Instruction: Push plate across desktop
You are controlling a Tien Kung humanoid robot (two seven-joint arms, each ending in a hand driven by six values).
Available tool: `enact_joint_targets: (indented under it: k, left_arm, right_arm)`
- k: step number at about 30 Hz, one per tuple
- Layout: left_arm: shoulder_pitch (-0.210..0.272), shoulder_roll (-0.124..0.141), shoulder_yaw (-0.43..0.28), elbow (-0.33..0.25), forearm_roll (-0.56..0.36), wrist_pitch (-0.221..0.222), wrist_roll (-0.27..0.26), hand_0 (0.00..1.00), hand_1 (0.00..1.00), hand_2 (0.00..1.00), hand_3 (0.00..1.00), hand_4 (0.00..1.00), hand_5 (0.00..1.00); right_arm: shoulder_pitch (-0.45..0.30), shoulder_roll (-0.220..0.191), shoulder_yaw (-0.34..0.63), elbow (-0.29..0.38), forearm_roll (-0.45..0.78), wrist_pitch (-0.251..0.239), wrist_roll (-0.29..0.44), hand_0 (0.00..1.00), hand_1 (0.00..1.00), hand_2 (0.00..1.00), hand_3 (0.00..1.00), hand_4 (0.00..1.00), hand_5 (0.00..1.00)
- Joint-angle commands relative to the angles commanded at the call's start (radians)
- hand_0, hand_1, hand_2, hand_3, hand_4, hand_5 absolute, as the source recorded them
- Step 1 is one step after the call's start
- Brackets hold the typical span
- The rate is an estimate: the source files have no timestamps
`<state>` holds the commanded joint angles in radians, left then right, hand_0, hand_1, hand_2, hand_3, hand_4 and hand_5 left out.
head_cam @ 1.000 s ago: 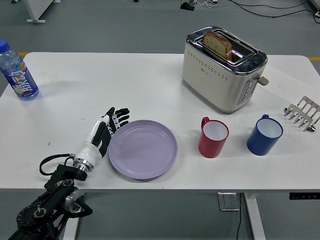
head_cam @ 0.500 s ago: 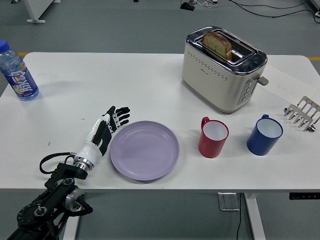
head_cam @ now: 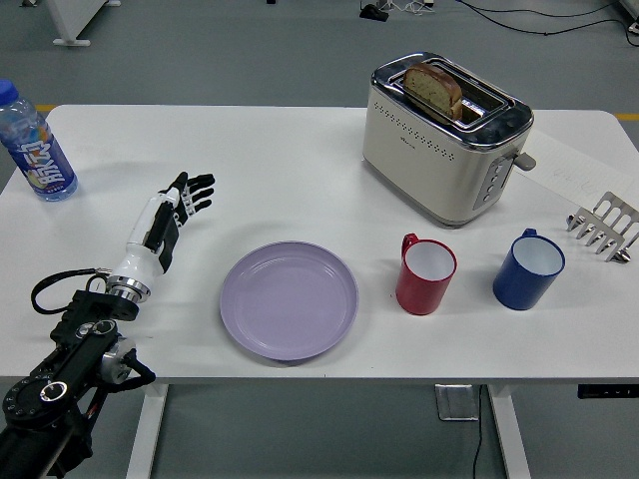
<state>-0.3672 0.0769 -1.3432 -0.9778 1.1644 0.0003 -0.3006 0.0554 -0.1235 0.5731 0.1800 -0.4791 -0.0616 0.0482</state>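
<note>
A round lilac plate [head_cam: 289, 299] lies flat on the white table [head_cam: 300, 180] near its front edge, left of centre. My left hand [head_cam: 178, 205] hovers to the upper left of the plate, a clear gap away from its rim. Its fingers [head_cam: 196, 192] are stretched out and hold nothing. The black left arm [head_cam: 70, 359] comes in from the lower left corner. The right arm does not show.
A red mug [head_cam: 426, 273] stands just right of the plate, a blue mug [head_cam: 528, 268] beyond it. A cream toaster [head_cam: 445, 135] with bread sits behind them. A water bottle [head_cam: 36, 145] stands far left, a metal rack [head_cam: 603, 227] at the right edge.
The left hand, which was against the plate's left rim, has pulled back to the left and away. The plate slid slightly right earlier and now lies still.
</note>
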Motion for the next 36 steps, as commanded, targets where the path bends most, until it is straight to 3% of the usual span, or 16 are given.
enact_joint_targets:
  k: [6,7,13,19,26,32,36]
  left_arm:
    - [-0.009,0.057,-0.105,-0.037,-0.013,-0.018,0.027,0.740,0.783,0.756,0.682,0.529,0.998]
    - [-0.012,0.082,-0.135,-0.050,-0.023,-0.023,0.037,0.740,0.783,0.756,0.682,0.529,0.998]
    - [-0.005,0.169,-0.233,-0.081,-0.050,-0.047,0.069,0.720,0.776,0.749,0.677,0.535,0.998]
    - [0.017,0.217,-0.322,-0.084,-0.057,-0.089,0.093,0.735,0.788,0.763,0.696,0.550,0.998]
    - [0.057,0.215,-0.402,-0.091,-0.116,-0.113,0.096,0.754,0.805,0.792,0.710,0.555,0.998]
    - [0.098,0.189,-0.431,-0.114,-0.219,-0.141,0.133,0.754,0.799,0.786,0.711,0.550,0.998]
    - [0.120,0.153,-0.436,-0.117,-0.299,-0.176,0.165,0.739,0.804,0.794,0.717,0.547,0.998]
  right_arm:
    - [0.001,0.001,0.003,0.000,0.002,-0.001,0.002,0.704,0.720,0.786,0.737,0.335,0.261]
    - [0.001,0.002,0.006,0.000,0.001,-0.001,0.001,0.704,0.720,0.786,0.737,0.335,0.261]
    - [0.001,0.003,0.012,0.000,-0.001,-0.002,0.001,0.703,0.720,0.786,0.737,0.335,0.263]
    - [0.001,0.004,0.005,0.000,0.005,-0.003,0.001,0.703,0.720,0.786,0.736,0.335,0.264]
    - [0.003,0.006,0.005,0.000,0.003,-0.004,-0.001,0.705,0.720,0.786,0.736,0.335,0.264]
    - [0.004,0.006,-0.018,0.000,0.020,-0.005,0.001,0.706,0.720,0.786,0.735,0.334,0.263]
    - [0.005,0.006,-0.036,0.000,0.032,-0.006,0.001,0.705,0.719,0.785,0.735,0.333,0.265]
